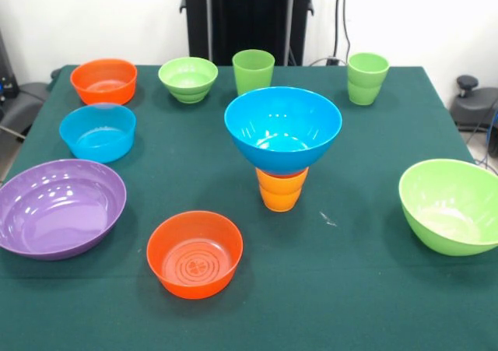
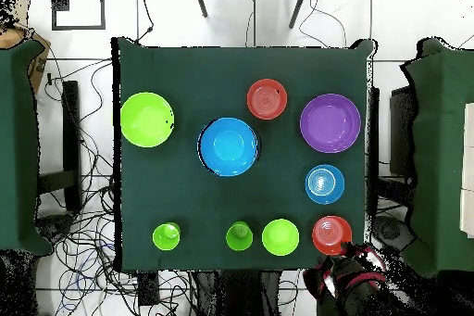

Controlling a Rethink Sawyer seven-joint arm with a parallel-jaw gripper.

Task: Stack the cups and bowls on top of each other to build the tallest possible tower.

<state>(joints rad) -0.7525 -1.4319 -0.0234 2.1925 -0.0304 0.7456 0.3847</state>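
Tower (image 1: 282, 145) at bench (image 1: 366, 289) centre: blue bowl (image 1: 283, 127) upright atop orange cup (image 1: 282, 189). Pincer in overhead view; state unknown. Arm (image 2: 347, 275) visible at overhead 5 o'clock edge; tower lies toward 11 o'clock from it. Nearest loose piece there: small orange bowl (image 2: 330, 234).

Even, bright room light is falling from above in both views. White glare spots are showing inside the purple bowl (image 1: 58, 207), the blue bowl (image 1: 283, 127) and the large lime bowl (image 1: 454, 205). Soft, short shadows are lying on the dark green surface (image 1: 350, 289) beside each vessel. The front view is reading sharp throughout; the white floor in the overhead view is washing out near overexposure.
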